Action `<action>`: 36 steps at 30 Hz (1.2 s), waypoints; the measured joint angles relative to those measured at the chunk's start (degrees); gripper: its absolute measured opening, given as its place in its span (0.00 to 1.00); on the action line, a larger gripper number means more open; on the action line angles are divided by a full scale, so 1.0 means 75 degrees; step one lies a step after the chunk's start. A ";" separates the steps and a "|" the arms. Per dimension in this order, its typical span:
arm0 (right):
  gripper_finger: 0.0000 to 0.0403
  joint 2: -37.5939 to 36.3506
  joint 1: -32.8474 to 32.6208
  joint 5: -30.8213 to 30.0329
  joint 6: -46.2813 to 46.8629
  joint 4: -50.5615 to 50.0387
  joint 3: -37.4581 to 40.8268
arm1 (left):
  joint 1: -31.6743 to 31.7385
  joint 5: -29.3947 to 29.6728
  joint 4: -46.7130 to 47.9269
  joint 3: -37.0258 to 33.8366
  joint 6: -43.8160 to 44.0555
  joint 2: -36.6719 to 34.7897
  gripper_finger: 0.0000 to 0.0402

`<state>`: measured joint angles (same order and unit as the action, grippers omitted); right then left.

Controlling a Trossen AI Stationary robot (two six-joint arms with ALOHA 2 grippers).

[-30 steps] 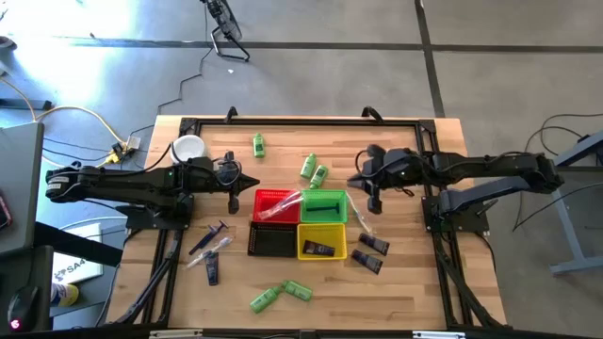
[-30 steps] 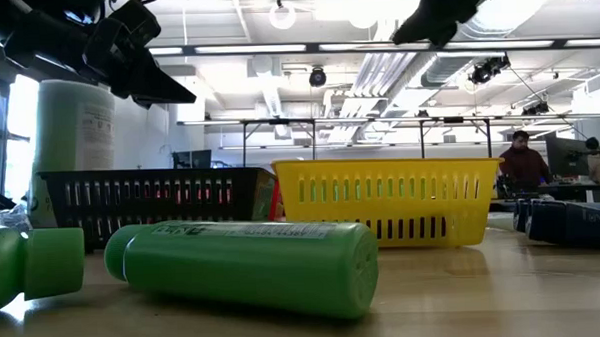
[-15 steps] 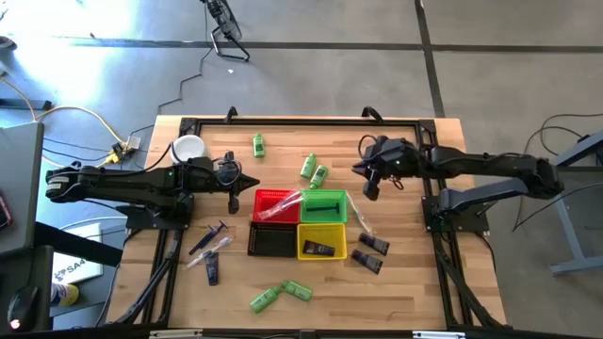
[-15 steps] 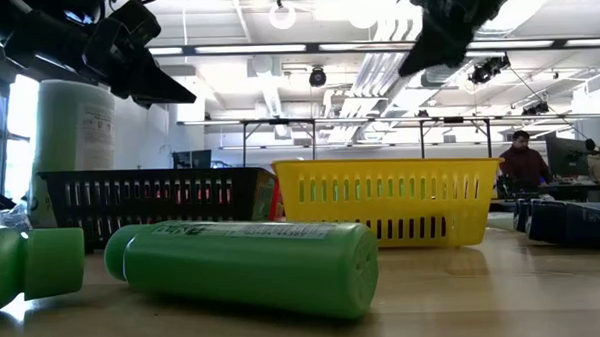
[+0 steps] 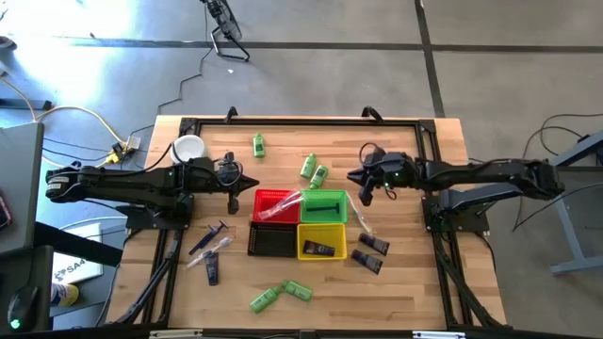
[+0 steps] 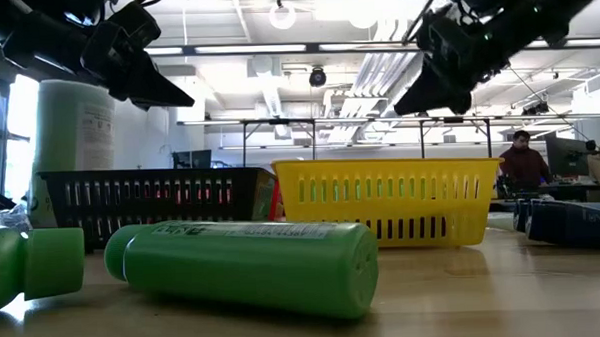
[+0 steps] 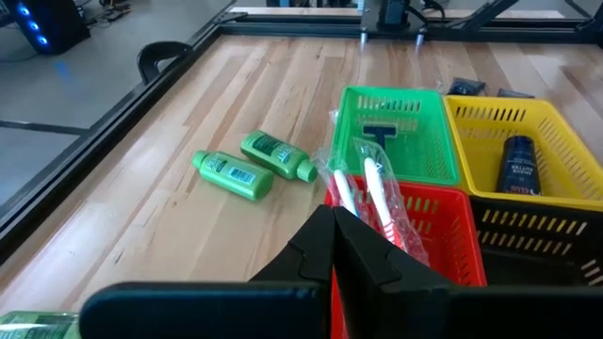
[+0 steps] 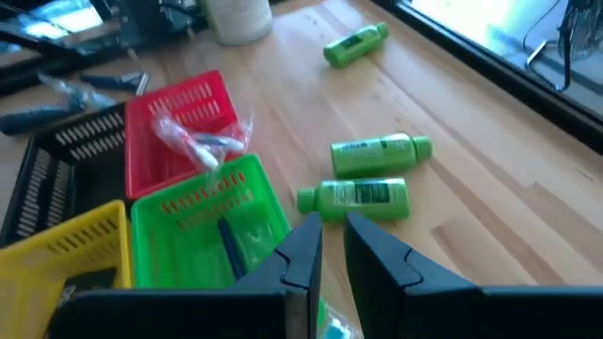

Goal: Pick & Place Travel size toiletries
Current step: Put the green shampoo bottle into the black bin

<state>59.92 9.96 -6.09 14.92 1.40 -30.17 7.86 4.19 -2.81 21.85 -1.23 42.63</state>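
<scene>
A: How do the arms sit?
B: Left hand (image 5: 248, 182) is pinched shut and empty, hanging at ten o'clock of the red basket (image 5: 274, 204). Right hand (image 5: 353, 177), fingers a narrow slit apart, holds nothing, at two o'clock of the green basket (image 5: 323, 206).
A: The toiletries?
B: Two smooth green bottles (image 5: 314, 170) lie on the slatted wooden worktop (image 5: 415, 273) between the hands; more sit at six o'clock. Wrapped toothbrushes (image 7: 372, 193) lie across the red basket. Beyond is grey floor.

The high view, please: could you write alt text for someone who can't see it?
Two dark robot arms reach over a wooden table toward four small baskets, red, green, black and yellow. Green mini bottles, dark tubes and a white cup lie scattered around.
</scene>
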 joint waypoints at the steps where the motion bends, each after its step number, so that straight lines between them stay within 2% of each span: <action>1: 0.10 0.0000 0.0011 0.0003 0.0008 0.0190 0.0151 | 0.0000 0.0000 -0.0002 0.0000 0.0002 0.0000 0.00; 11: 0.10 -0.0006 0.0470 0.0003 0.0432 0.0535 0.0664 | 0.0000 -0.0003 -0.0005 0.0000 0.0053 0.0000 0.00; 17: 0.10 -0.0006 0.0864 0.0004 -0.0043 0.0538 0.0664 | 0.0000 -0.0032 -0.0025 0.0000 0.0226 0.0000 0.00; 25: 0.10 -0.0006 0.1823 0.0030 -0.0984 0.0543 0.0664 | 0.0000 -0.0029 -0.0142 0.0000 0.0232 0.0000 0.00; 32: 0.10 -0.0006 0.2241 0.0191 -0.0580 0.0574 0.0664 | 0.0000 0.0159 -0.1398 0.0000 0.0401 0.0000 0.00; 36: 0.10 -0.0006 0.2165 -0.0429 -0.0381 0.1030 0.0664 | 0.0000 0.0716 -0.1756 0.0003 0.0401 0.0016 0.00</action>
<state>59.88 26.19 -9.30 12.06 9.12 -25.19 7.86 9.56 -15.99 21.87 1.78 42.75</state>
